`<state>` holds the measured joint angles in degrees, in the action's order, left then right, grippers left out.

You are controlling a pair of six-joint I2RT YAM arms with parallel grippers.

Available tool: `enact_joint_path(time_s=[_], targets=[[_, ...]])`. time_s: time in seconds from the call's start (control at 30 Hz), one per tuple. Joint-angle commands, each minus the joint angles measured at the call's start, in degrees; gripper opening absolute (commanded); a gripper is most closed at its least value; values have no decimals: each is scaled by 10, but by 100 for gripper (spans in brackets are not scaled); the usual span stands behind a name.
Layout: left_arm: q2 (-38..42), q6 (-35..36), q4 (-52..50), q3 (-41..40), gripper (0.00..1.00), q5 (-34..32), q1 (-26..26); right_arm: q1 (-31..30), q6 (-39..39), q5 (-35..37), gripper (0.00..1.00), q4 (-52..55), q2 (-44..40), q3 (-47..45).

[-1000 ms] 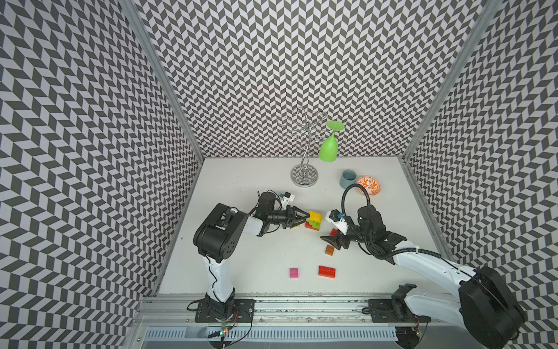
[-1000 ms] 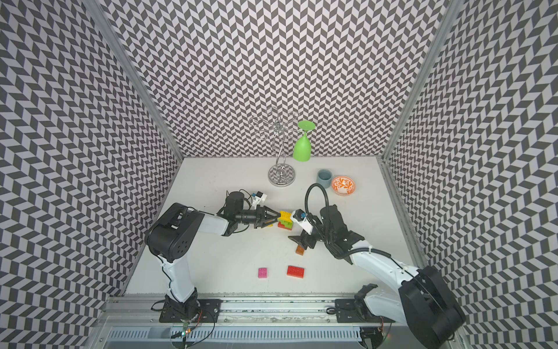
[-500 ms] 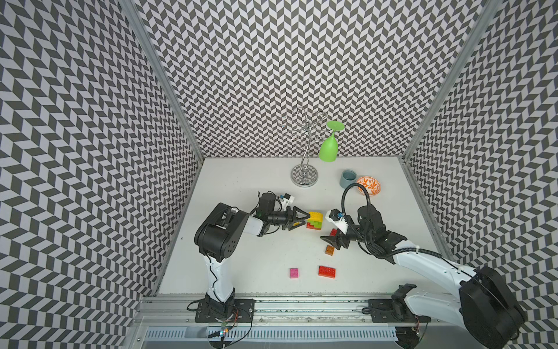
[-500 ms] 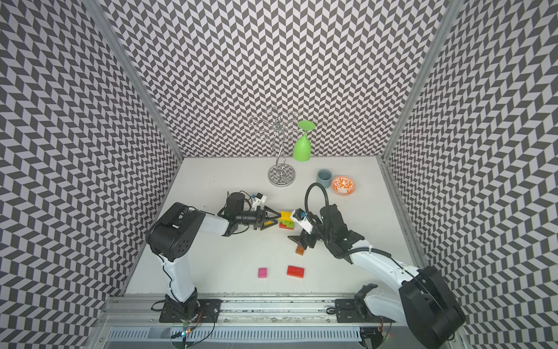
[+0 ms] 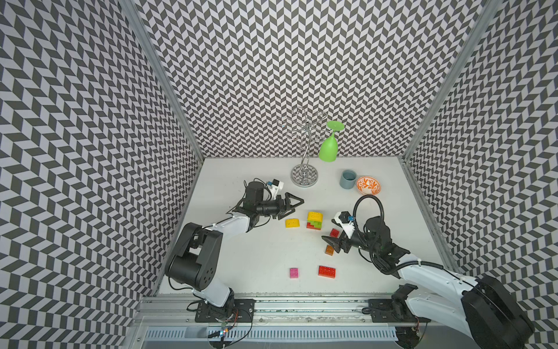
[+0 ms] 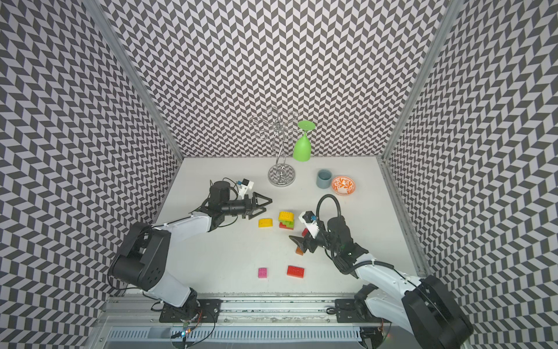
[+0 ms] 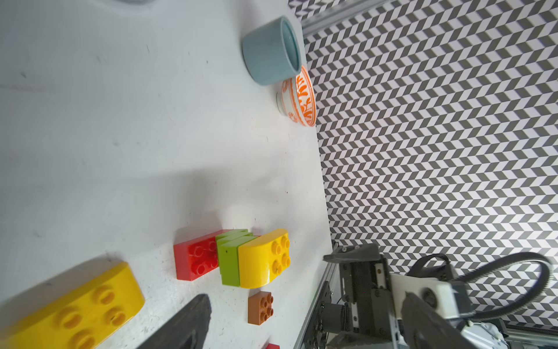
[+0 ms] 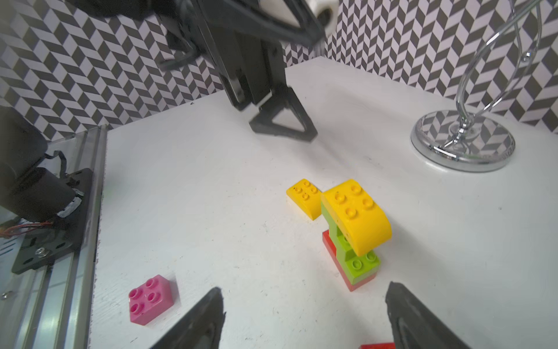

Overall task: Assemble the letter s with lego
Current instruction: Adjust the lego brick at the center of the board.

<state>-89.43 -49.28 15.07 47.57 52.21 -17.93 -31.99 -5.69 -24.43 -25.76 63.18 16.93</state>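
Observation:
The lego stack (image 5: 314, 221) (image 6: 286, 220) stands mid-table in both top views: a yellow rounded brick on lime green steps on a red base. A loose yellow rounded brick (image 5: 292, 223) (image 7: 72, 308) lies just left of it. My left gripper (image 5: 292, 206) (image 6: 262, 206) hovers open and empty behind that brick; both of its fingers (image 7: 187, 320) show in the left wrist view. My right gripper (image 5: 331, 243) (image 8: 305, 320) is open and empty right of the stack. A small red brick (image 5: 334, 232) and a brown brick (image 5: 329, 250) (image 7: 261, 307) lie beside it.
A pink brick (image 5: 294, 272) (image 8: 150, 299) and a long red brick (image 5: 326, 271) lie near the front edge. At the back stand a chrome glass stand (image 5: 305, 178) with a green glass (image 5: 328, 149), a blue cup (image 5: 347, 179) and an orange-patterned bowl (image 5: 368, 185).
My left gripper has gone from shut to open and drawn back a little from the stack; the loose yellow brick now lies free beside it. The right arm has barely moved.

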Motion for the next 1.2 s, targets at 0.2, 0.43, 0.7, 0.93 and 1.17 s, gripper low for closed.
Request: enact_joint_path(time_s=[0.2,0.43,0.7,0.93,1.17], targets=[[72,130,-199,24,100,9,122,-25,64,85,89,-212,125,-18],[64,174,-233,23,100,23,179,-25,56,121,92,-264,229,11],[37,185,-219,14,100,30,193,-23,30,136,93,-264,310,69],[18,189,-210,10,100,34,204,-23,21,116,94,-262,364,97],[11,189,-203,6,100,40,211,-38,10,62,88,-300,357,54]])
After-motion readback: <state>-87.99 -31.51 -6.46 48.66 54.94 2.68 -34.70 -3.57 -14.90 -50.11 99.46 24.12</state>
